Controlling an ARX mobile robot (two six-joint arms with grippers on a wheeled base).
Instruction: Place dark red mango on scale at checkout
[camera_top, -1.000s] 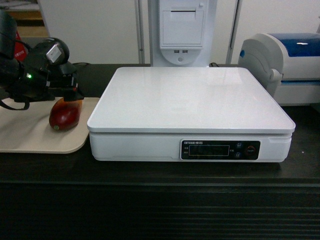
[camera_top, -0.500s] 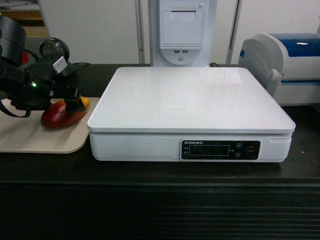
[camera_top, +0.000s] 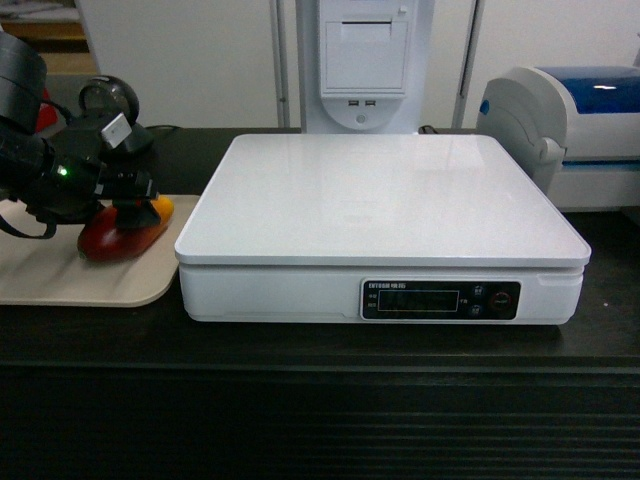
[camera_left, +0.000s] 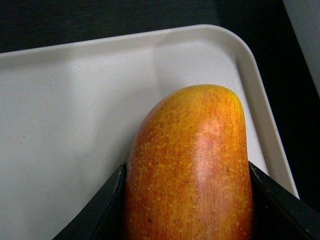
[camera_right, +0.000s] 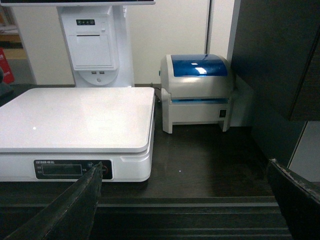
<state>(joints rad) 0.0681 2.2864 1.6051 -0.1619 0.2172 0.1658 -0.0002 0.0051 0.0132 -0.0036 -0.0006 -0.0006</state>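
Head view, far left: my left tool sits clamped on the dark red mango, black fingers pressed to both flanks in the left wrist cam. Mango is on or just above the beige tray; can't tell if it's lifted. Long axis runs roughly L-R w/ the orange-yellow end toward the scale, which is just to the mango's right, tray edge almost touching its base. So the carry is up and rightward over the scale's rim; left arm is the near one by far. Right tool hangs w/ fingers wide apart over the checkout surface, holding nothing. Vs 1 s ago: mango stood more end-on, red nose toward me; now it's swung sideways, orange tip showing.
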